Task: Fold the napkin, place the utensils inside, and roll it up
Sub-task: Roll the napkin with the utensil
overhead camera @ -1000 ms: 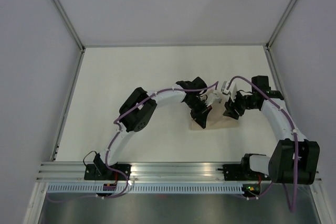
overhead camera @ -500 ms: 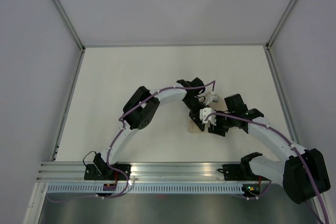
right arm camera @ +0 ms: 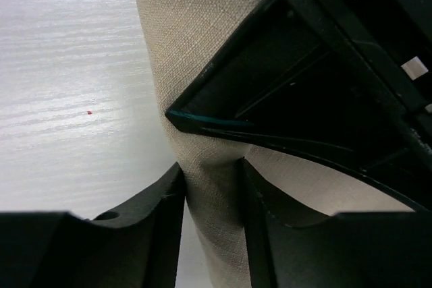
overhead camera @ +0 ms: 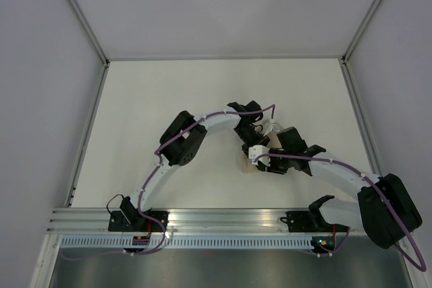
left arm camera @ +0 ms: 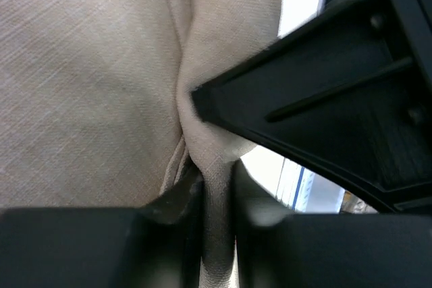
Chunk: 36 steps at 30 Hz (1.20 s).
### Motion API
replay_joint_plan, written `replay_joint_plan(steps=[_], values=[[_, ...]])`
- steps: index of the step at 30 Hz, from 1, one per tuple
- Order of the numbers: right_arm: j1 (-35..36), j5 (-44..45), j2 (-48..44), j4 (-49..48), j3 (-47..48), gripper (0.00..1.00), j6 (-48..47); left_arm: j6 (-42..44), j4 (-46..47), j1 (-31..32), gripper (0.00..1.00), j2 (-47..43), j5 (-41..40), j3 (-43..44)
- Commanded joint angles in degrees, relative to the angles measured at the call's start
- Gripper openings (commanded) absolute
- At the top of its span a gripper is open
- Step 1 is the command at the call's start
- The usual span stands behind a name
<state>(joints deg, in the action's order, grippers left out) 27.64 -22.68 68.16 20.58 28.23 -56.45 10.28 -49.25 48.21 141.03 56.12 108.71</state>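
Observation:
The beige napkin shows in the top view only as a small patch under the two meeting grippers. In the left wrist view a narrow upright fold of the napkin is pinched in my left gripper, which is shut on it. In the right wrist view a thicker rolled ridge of the napkin sits in my right gripper, both fingers pressing the cloth. The left gripper and right gripper are almost touching. The utensils are hidden.
White tabletop surrounds the napkin, with grey walls on three sides. The aluminium rail carrying both arm bases runs along the near edge. The two black gripper bodies crowd each other over the cloth.
My right arm has swung left and nearer, bringing its gripper against the left one, and its jaws have narrowed onto the napkin. The left gripper shifted slightly nearer and eased a little.

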Motion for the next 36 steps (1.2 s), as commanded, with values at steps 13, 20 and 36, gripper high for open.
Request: replay_joint_plan(steps=[13,20,36], values=[[0.3,0.4,4.6,-0.4,2.5,0.14,2.4,-14.8,7.1,-1.8,0.72,-3.2,-10.5,-3.6],[0.1,-0.8,6.7,0.7,3.8,0.12,2.0,-20.0,14.1,-4.4,1.0,-10.1,-14.9,-8.9],[-0.4,-2.4,11.9,1.0,6.8,0.1,2.0,-26.5,23.1,-7.7,1.0,-23.9,-43.2,-24.7]])
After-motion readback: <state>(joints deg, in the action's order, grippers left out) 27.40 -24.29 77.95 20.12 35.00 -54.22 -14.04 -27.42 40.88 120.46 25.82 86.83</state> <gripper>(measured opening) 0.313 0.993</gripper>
